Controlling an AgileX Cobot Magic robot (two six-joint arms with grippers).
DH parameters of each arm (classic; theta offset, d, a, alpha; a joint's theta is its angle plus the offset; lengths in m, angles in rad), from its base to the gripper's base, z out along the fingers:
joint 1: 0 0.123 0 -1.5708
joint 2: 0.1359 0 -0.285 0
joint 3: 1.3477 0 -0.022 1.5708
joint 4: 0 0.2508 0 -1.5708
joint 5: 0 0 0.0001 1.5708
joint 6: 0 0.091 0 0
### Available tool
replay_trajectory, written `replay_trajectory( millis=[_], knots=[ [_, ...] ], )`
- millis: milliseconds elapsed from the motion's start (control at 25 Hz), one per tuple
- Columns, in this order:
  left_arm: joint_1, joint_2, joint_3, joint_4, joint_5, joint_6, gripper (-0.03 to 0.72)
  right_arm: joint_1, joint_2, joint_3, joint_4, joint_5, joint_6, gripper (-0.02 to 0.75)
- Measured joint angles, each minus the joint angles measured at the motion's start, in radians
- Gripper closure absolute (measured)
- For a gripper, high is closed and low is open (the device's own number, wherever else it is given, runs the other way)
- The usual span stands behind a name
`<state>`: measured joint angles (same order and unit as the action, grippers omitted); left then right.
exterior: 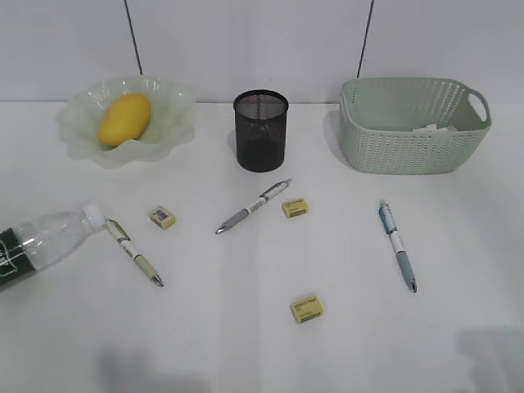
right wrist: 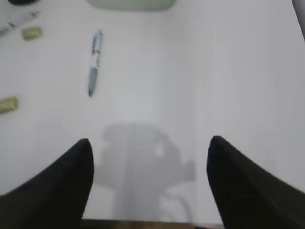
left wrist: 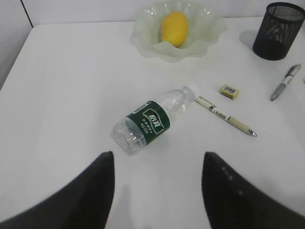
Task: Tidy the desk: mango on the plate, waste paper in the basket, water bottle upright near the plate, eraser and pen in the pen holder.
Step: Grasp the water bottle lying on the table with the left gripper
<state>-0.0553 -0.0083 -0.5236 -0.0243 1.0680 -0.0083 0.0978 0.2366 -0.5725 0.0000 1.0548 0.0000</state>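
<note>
we are holding both grippers wide and empty: the left gripper (left wrist: 157, 191) is hovering above the clear green-labelled water bottle (left wrist: 151, 120) lying sideways mid-frame, the right gripper (right wrist: 150, 183) over bare white desk (right wrist: 238, 86). the oval yellow mango (exterior: 124, 119) is sitting in the ruffled pale green plate (exterior: 173, 113) at upper left.

A plain pale grey wall (exterior: 246, 41) rises at the back. A thin dark left cord (exterior: 133, 37) and a right cord (exterior: 366, 37) slant down it.

mango (exterior: 124, 119) on plate (exterior: 168, 131); water bottle (left wrist: 151, 120) lying flat; paper (exterior: 432, 128) in basket (exterior: 409, 139).
</note>
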Motion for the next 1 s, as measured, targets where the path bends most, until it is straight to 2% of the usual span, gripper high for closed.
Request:
replay_trajectory(
  millis=[160,680,1000],
  knots=[
    [0.000,0.000,0.000,0.000,0.000,0.000,0.244,0.000,-0.001,0.065,-0.034,-0.001,-0.006,0.153],
    [0.000,0.000,0.000,0.000,0.000,0.000,0.244,0.000,-0.016,0.067,-0.030,-0.012,-0.009,0.154],
    [0.000,0.000,0.000,0.000,0.000,0.000,0.244,0.000,-0.206,0.067,-0.018,-0.008,-0.009,0.154]
  ],
)
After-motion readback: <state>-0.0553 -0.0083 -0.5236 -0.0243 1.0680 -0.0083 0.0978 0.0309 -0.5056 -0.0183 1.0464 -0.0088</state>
